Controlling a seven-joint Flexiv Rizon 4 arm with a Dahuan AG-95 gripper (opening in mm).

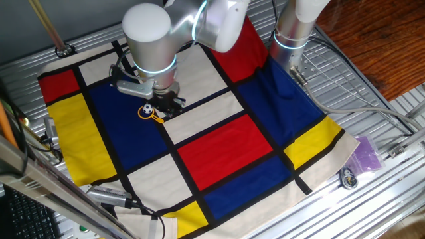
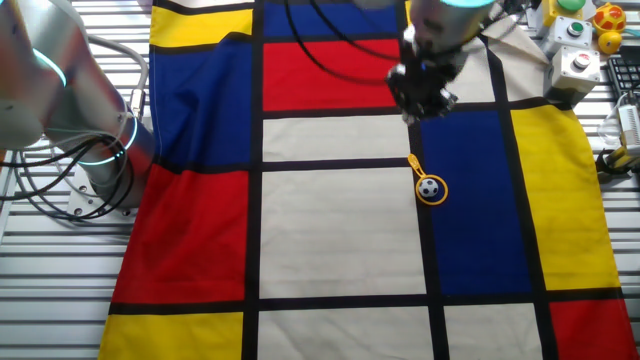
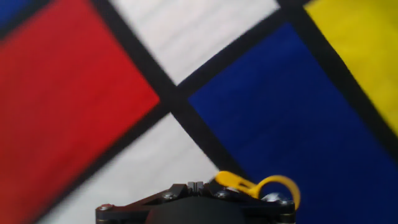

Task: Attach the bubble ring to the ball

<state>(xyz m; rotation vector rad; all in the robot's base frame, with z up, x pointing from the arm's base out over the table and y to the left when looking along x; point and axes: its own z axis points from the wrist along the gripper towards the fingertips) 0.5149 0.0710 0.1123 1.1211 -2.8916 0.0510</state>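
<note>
Ring (image 2: 431,189) sits around ball (image 2: 430,187) on cloth (image 2: 340,220); hand (image 2: 424,103) above, grasps nothing, finger state unclear; lift straight, don't nudge handle

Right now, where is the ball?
In the other fixed view the ball sits inside the bubble ring on the blue patch, beside a black stripe, just below the gripper.

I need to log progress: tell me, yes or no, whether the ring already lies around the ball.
Yes: in the other fixed view the bubble ring encircles the ball on the blue patch of the cloth.
</note>
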